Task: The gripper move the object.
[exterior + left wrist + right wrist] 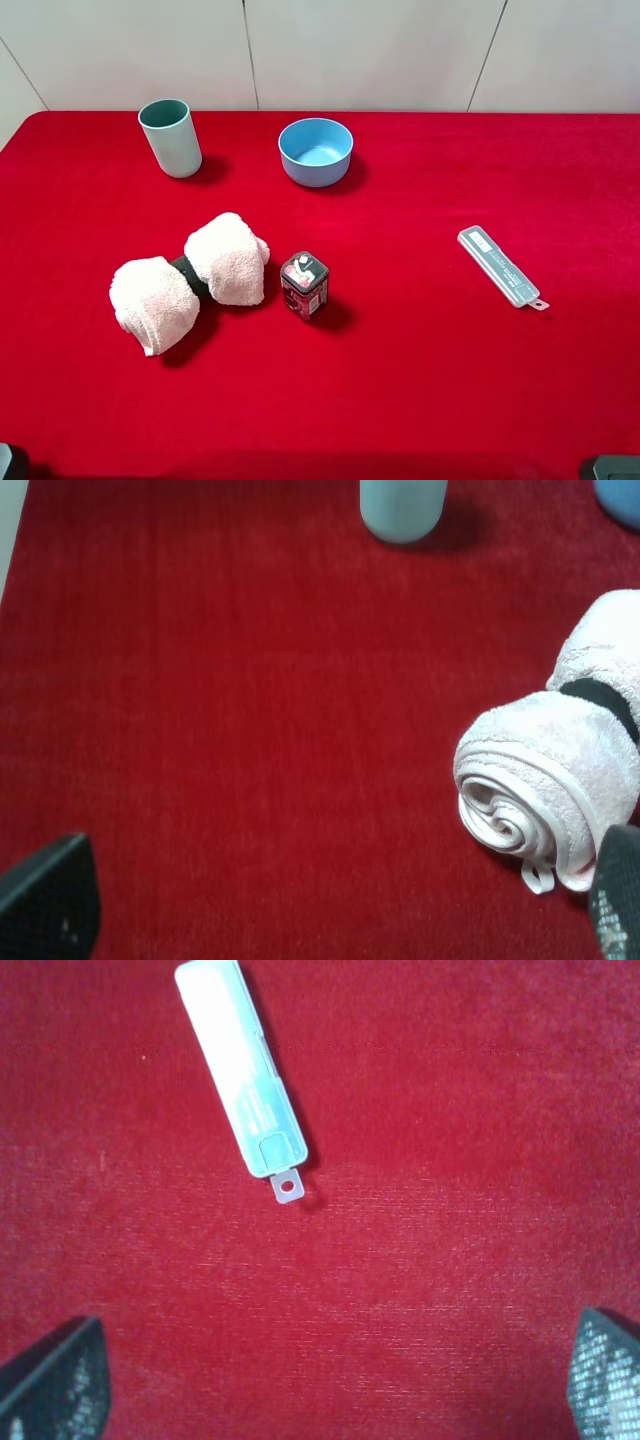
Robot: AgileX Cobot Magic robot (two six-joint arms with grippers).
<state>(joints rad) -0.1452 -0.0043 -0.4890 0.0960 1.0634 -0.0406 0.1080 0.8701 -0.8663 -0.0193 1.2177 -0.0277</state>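
Observation:
The small dark tin (pixel 304 285) with red-pink patterned sides and a black lid with a white label stands upright on the red cloth, just right of the pink towel roll (pixel 190 279). It shows in neither wrist view. My left gripper (pixel 330 910) is open and empty, well above bare cloth beside the towel roll (pixel 545 780). My right gripper (pixel 330 1380) is open and empty, a little short of the long clear plastic case (pixel 240 1065). In the exterior view only small dark parts of the arms show at the bottom corners.
A teal cup (pixel 170 137) and a blue bowl (pixel 316 151) stand at the back of the red cloth (pixel 400 380). The clear plastic case (pixel 502 267) lies at the right. The cup's base (pixel 402 508) shows in the left wrist view.

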